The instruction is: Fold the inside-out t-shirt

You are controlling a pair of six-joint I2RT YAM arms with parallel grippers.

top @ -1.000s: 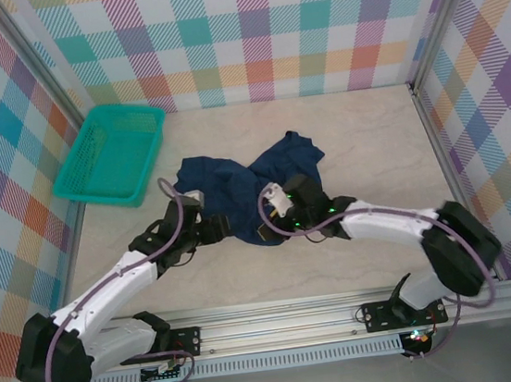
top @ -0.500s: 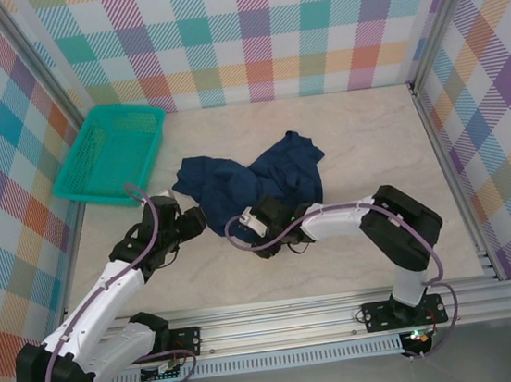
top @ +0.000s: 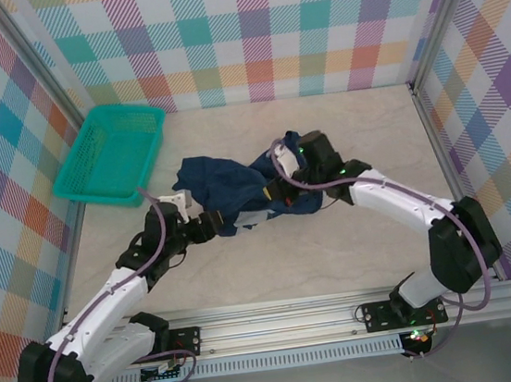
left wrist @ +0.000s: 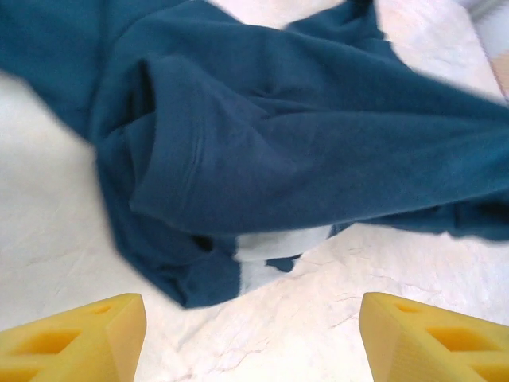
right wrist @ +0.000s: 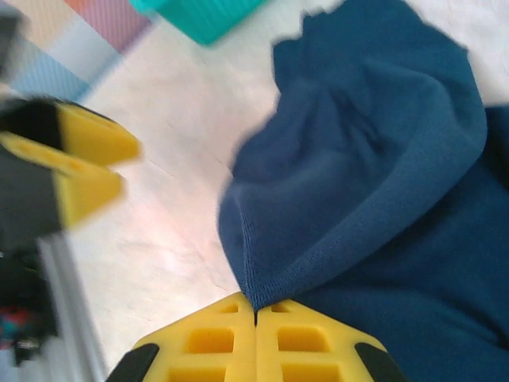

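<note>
Gripping: R gripper [right wrist: 254, 306] clenched, jaws pressed together on a folded edge of the inside-out t-shirt [top: 236, 186]; cloth pinched right at the tips.
L gripper [left wrist: 253, 322]: released, jaws wide apart, nothing betw. them. Sits just short of shirt's near edge, aimed at it; no contact w/ cloth in L wrist view.
Shirt pos.: on table [top: 368, 121], approx. centre, betw. the two wrists. It's right of the teal basket [top: 110, 158] & apart from it.
Shirt shape: bunched heap, not flat. Dark navy, folds & ridges all over.
Long axis: runs left–right across table in top view. Left lobe is the end nearest basket; right end lies by R wrist.
Facing: can't tell which way neck or hem points, too crumpled.
Pinched edge: stitched seam runs along it in R wrist view, fold curving up & away from the tips.
Near edge: small pale patch [left wrist: 278, 251] shows under the fold facing L gripper; can't tell what it is.
</note>
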